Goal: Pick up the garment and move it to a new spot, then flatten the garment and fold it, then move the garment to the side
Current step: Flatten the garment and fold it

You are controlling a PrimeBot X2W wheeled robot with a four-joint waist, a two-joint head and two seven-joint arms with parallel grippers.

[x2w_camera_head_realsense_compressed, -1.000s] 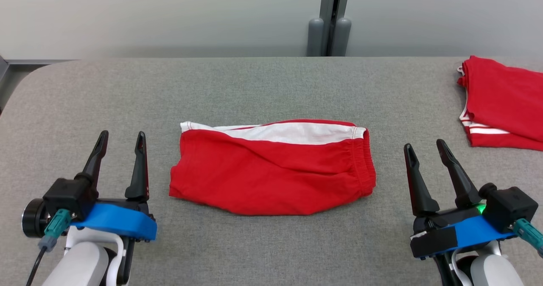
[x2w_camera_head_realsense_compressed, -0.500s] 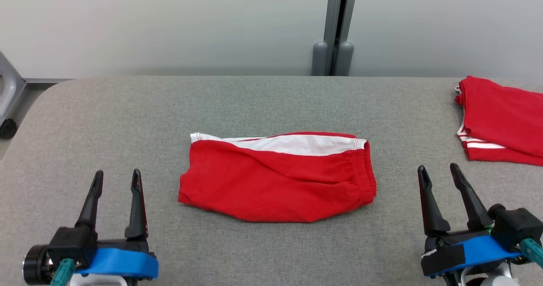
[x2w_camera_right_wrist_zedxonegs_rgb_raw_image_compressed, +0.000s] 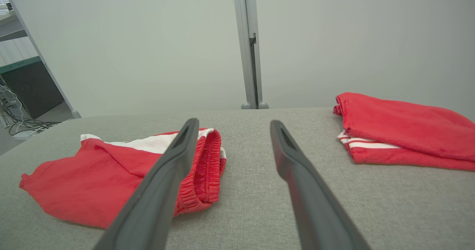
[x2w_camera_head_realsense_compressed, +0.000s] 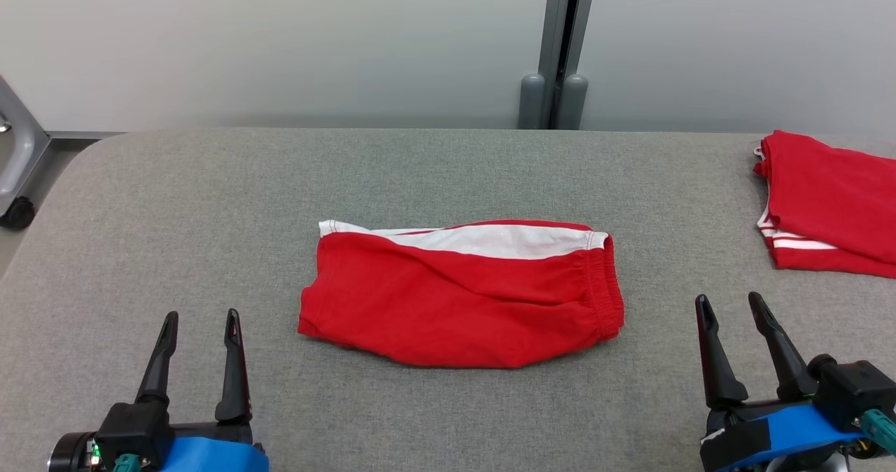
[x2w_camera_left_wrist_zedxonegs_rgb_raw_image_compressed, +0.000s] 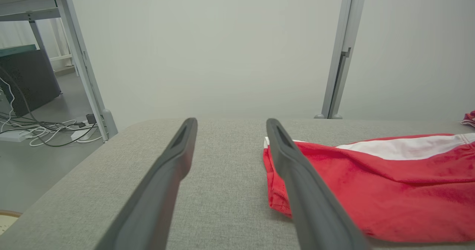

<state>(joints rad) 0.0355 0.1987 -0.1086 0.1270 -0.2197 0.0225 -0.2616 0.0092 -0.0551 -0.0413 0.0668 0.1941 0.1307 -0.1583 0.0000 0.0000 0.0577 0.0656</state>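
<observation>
Grey cloth counter [x2w_camera_head_realsense_compressed: 448, 171], pale wall behind | red shorts [x2w_camera_head_realsense_compressed: 462, 297] folded, mid-counter, untouched | left gripper [x2w_camera_head_realsense_compressed: 201, 314], right gripper [x2w_camera_head_realsense_compressed: 727, 295]: fingers spread, empty, drawn back from shorts over last second; head view also shifted | folding looks finished; moving shorts aside remains.

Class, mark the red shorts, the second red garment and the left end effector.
red shorts [x2w_camera_head_realsense_compressed: 455, 311], head view: middle of red cloth.
second red garment [x2w_camera_head_realsense_compressed: 833, 192], head view: top red layer.
left end effector [x2w_camera_head_realsense_compressed: 201, 314], head view: midway between fingertips.
</observation>
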